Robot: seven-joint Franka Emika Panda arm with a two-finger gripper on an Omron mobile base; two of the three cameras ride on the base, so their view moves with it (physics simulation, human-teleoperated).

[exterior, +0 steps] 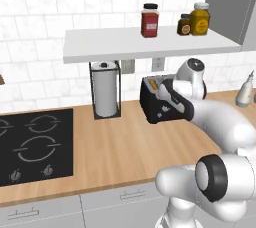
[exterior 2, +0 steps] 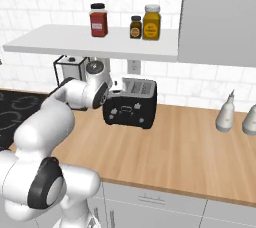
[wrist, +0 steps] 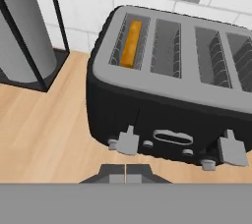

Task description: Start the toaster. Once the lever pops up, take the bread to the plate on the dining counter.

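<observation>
Kitchen: black hob [exterior: 32, 144] in wooden counter [exterior: 120, 157], tiled wall [exterior: 45, 12], toaster [exterior 2: 131, 103], spice jars [exterior: 149, 20]

Glossy white rounded arm [exterior: 220, 122] segments joined by dark ringed joints.

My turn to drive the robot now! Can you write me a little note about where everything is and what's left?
Gripper: shut, empty, just in front of the small black boxy toaster, near its left grey lever.
Tan bread slice: sitting down in the toaster's leftmost slot.
Toaster stands on the wooden counter beside the paper towel roll.
Done: arm brought up to the toaster.
Left: wait for the pop, carry bread to the plate.
</observation>
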